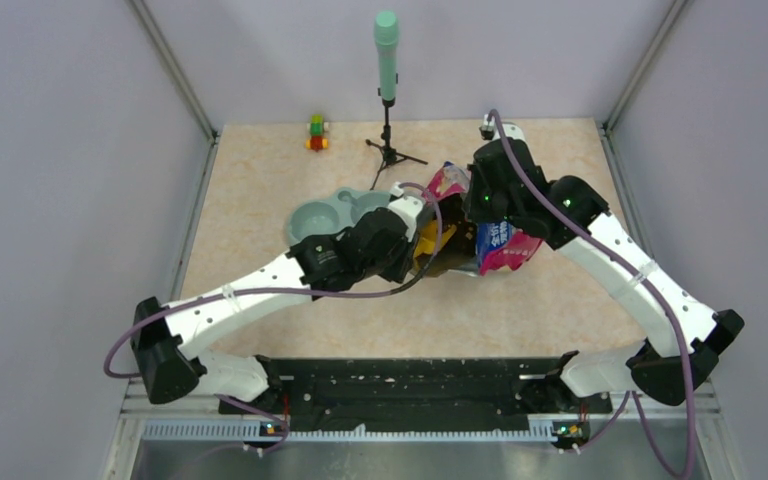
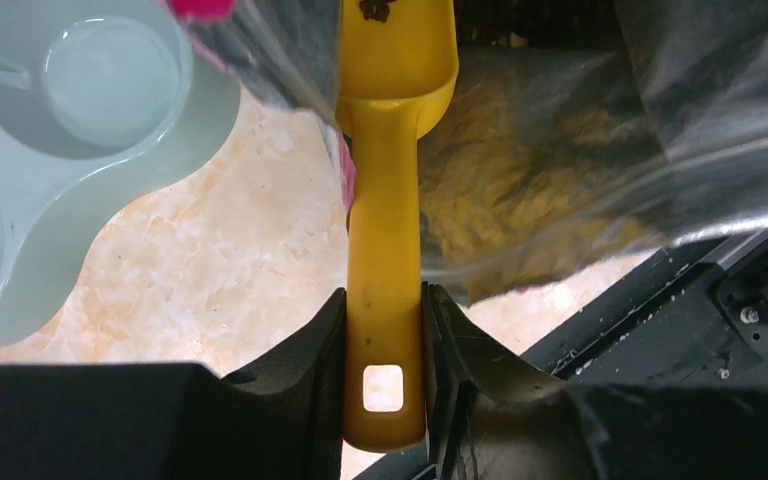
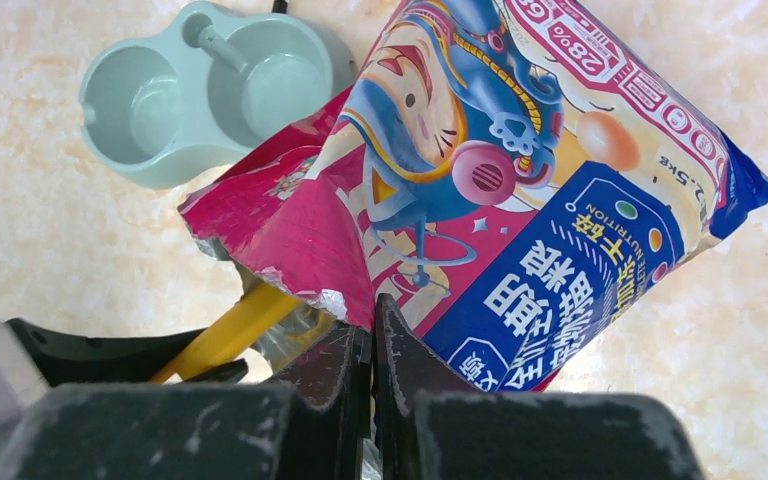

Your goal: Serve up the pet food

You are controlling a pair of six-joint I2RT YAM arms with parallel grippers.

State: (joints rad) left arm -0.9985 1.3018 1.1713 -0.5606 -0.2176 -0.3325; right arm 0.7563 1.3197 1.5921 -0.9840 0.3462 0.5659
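My left gripper (image 2: 384,330) is shut on the handle of the orange-yellow scoop (image 2: 385,210), whose bowl reaches into the open mouth of the cat food bag (image 2: 560,130). A few dark-brown kibble bits (image 2: 374,9) show in the scoop bowl at the top edge. My right gripper (image 3: 373,335) is shut on the bag's torn pink edge (image 3: 360,270) and holds the mouth open. The bag (image 1: 495,235) lies mid-table, the scoop (image 1: 426,243) entering from its left. The pale green double pet bowl (image 1: 338,215) sits left of the bag, empty; it also shows in the right wrist view (image 3: 210,90).
A green microphone on a small black tripod (image 1: 388,90) stands at the back centre. A small red-yellow-green toy (image 1: 317,132) sits at the back left. Grey walls enclose the table; the black rail (image 1: 410,385) runs along the near edge.
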